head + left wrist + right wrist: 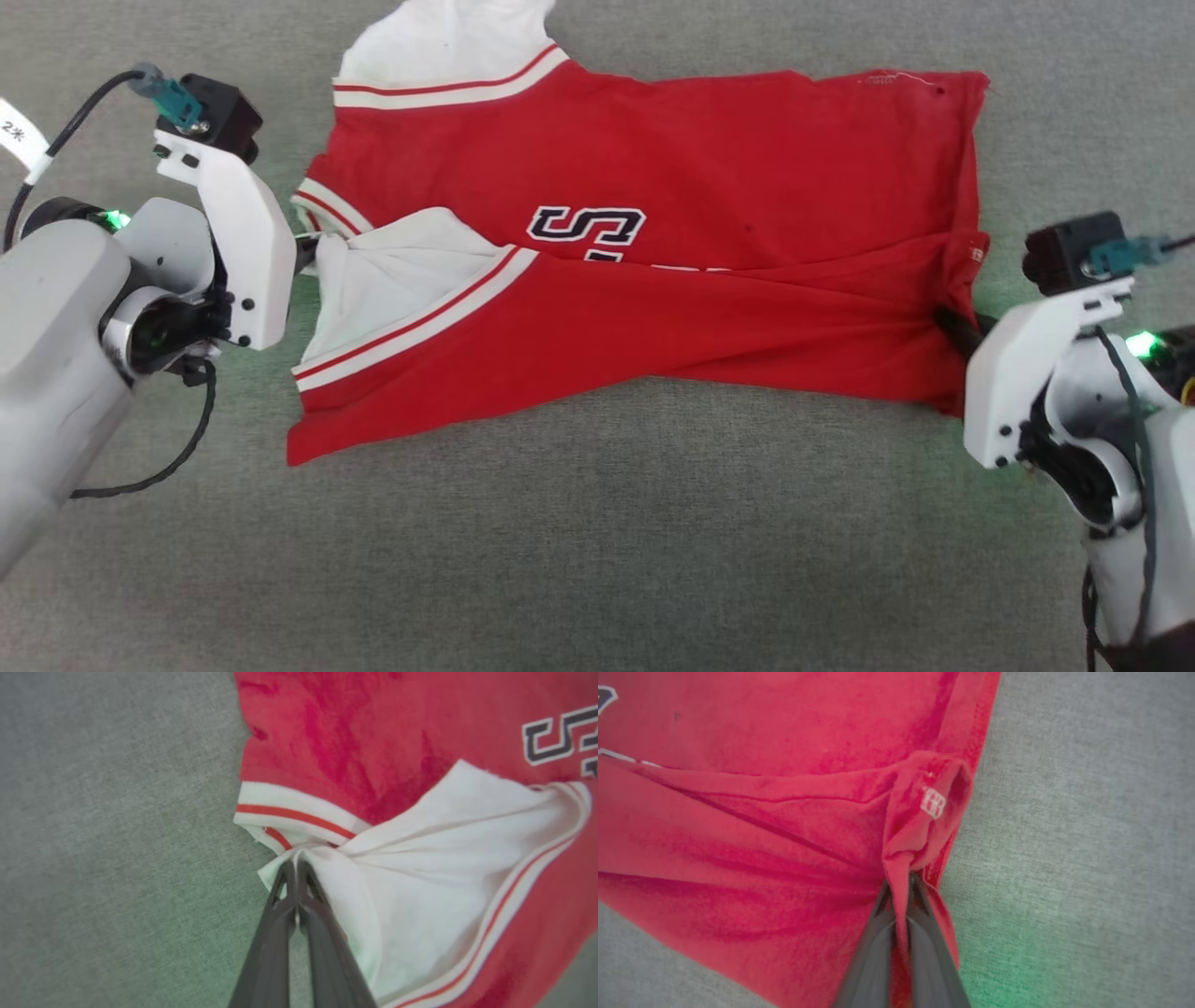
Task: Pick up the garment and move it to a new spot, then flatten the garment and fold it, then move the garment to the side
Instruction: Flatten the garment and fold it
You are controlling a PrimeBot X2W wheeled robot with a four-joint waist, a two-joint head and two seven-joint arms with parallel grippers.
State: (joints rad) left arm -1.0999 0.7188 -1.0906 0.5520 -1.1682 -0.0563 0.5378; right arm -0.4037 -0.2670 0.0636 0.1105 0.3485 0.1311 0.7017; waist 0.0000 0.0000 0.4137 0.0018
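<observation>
- Your garment (709, 177) lies spread sideways across the grey cloth surface (597, 560). The sleeve end is toward the robot's left and the hem end toward its right.
- The near long edge is folded up over the middle, so the black, white-outlined lettering (586, 226) is half covered. You can only read the top part of it.
- Your left gripper (295, 868) is clamped all the way closed, with the fingertips pressed together. They're pinching the bunched edge of the white sleeve (420, 858), right beside the red-and-white striped trim (299, 816).
- From that pinch, the sleeve fans out in creases across the red body.
- Your right gripper (901, 886) is closed tight too, with a ridge of red fabric from the hem end running up between the two fingers.
- Just past those tips the hem curls into a small open loop, and there's a small white tag (933, 802) on it.
- The other sleeve (448, 42) sits flat at the far-left corner and runs off the top of the head view.
- In the head view both arms sit low at the garment's two ends, and the cloth between them looks stretched, with long wrinkles running end to end.
- There's a green glow on the surface near each wrist.
</observation>
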